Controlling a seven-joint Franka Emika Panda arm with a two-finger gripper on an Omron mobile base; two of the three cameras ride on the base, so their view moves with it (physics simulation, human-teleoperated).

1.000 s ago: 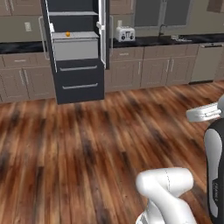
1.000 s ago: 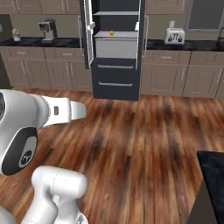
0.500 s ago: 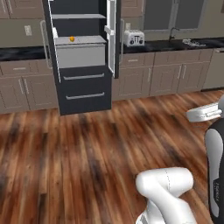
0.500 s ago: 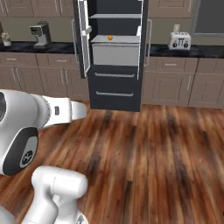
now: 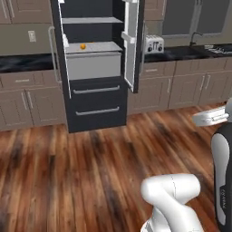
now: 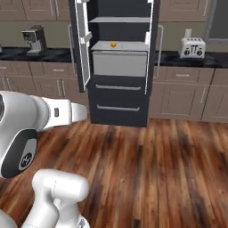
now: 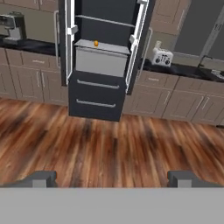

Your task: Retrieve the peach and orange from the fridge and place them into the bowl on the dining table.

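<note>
Claw [image 7: 112,179] tips sit far apart at the bottom of the hand view, so the claw is wide open with nothing in it; it hangs above the floor, well back from the fridge.

Under it is a wood floor [image 5: 68,172] of long brown boards with dark streaks; the boards run all the way to the wall of cabinets.

Past the floor stands the tall black fridge [image 5: 93,63]; both top doors are swung open; two dark drawers with grey bar handles sit closed at the bottom; inside are pale shelves and a big grey box under the lower shelf.

On that lower shelf rests the orange [image 5: 83,46], a small bright ball near the left side; in the hand view it shows as a tiny dot [image 7: 96,43] on the same shelf; I cannot tell if another fruit lies near it.

Brown cabinets [image 5: 181,86] line the wall on both sides of the fridge; a black counter [image 5: 190,52] runs along their tops.

A white toaster [image 5: 153,44] sits on the counter just right of the fridge; a coffee machine [image 6: 34,39] sits on the counter on the other side; a dark window [image 5: 181,18] hangs above the counter at the far right.
</note>
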